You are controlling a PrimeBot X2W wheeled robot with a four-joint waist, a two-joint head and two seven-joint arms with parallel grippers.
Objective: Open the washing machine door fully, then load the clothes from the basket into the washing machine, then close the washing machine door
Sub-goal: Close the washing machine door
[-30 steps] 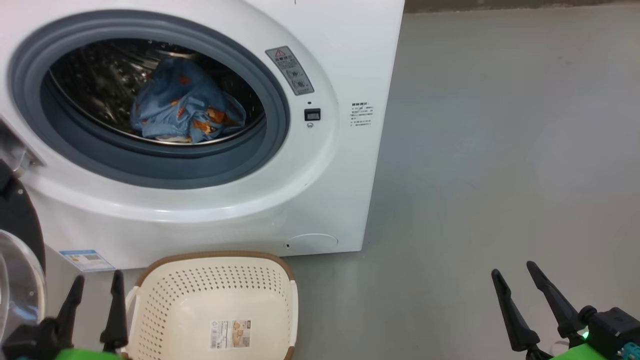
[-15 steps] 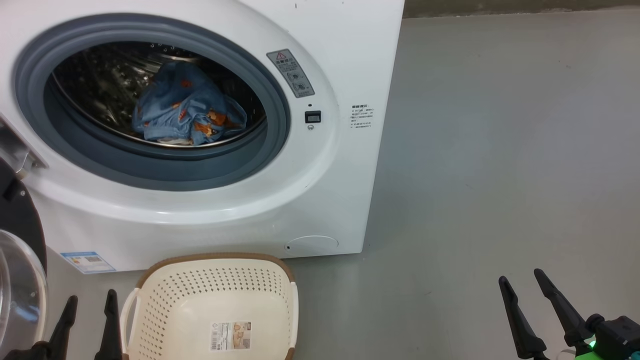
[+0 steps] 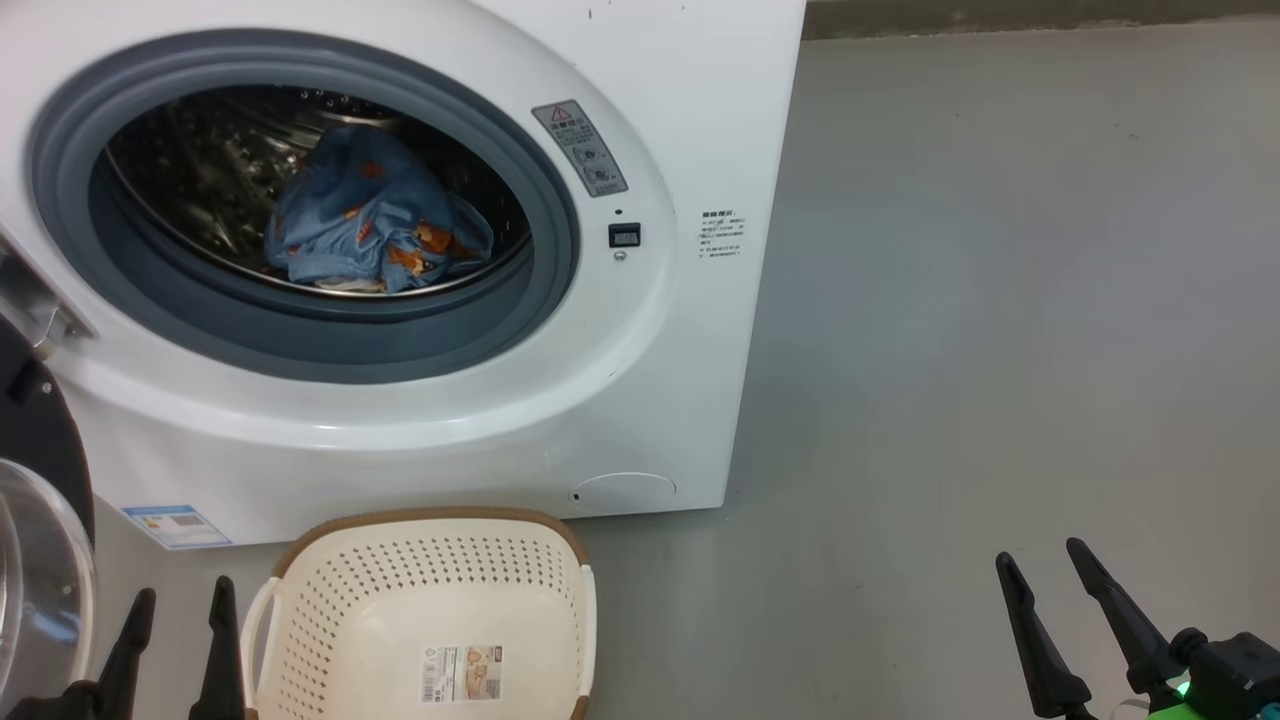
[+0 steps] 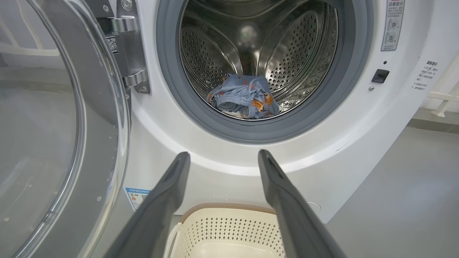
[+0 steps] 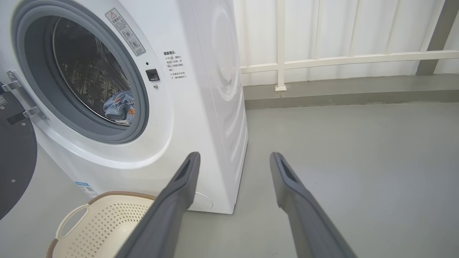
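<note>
Now: blue printed clothes (image 3: 375,225) heaped inside steel drum (image 4: 304,46) of washing machine (image 3: 640,380). Basket (image 3: 420,600) on floor below is empty, so loading looks done. Washing machine door (image 4: 53,125) swung wide, awaiting closing. Left gripper (image 3: 183,590) and right gripper (image 3: 1039,552) spread wide, holding nothing.

On the front of the washing machine (image 3: 660,400) I see a grey warning sticker (image 3: 581,146) with a red triangle right of the opening. A block of small Chinese print (image 3: 722,234) stands farther right, and a blue label (image 3: 176,526) at lower left. A barcoded paper label (image 3: 461,673) lies in the near basket (image 3: 420,565). I cannot make out the wording on any of them.
</note>
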